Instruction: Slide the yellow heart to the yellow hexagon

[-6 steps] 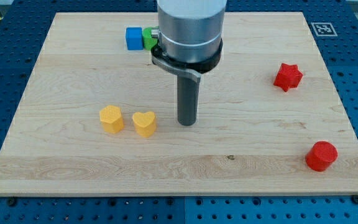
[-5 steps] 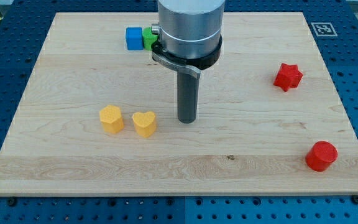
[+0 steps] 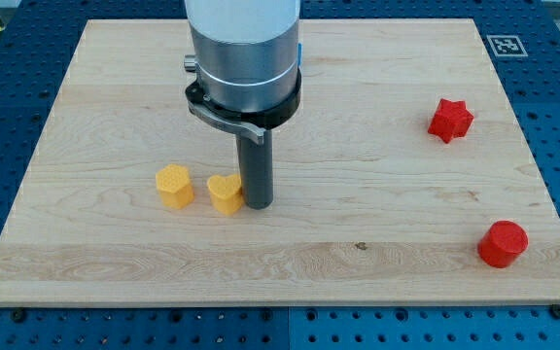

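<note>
The yellow heart (image 3: 223, 193) lies on the wooden board (image 3: 377, 224), left of centre. The yellow hexagon (image 3: 174, 186) stands just to its left with a small gap between them. My tip (image 3: 257, 203) is down on the board right against the heart's right side, touching it or nearly so. The rod and the arm's grey body rise above it toward the view's top.
A red star block (image 3: 450, 119) sits at the view's right. A red cylinder (image 3: 503, 243) sits at the lower right. The arm's body hides the board's top middle, where blue and green blocks showed earlier.
My tip has moved left, from a short way right of the yellow heart to right beside it. The heart and hexagon have not visibly shifted. The arm now covers the blue and green blocks.
</note>
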Robot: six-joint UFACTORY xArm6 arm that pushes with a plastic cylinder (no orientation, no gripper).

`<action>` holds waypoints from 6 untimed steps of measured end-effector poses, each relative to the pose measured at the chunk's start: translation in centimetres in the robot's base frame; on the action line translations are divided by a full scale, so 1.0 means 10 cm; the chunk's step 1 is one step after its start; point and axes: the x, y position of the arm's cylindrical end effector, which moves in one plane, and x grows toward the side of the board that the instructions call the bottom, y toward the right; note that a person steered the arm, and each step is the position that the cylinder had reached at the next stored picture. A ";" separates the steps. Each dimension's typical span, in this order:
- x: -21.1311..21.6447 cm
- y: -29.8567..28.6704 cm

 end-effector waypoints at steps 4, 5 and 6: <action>-0.20 -0.13; 0.05 -0.09; 0.27 -0.06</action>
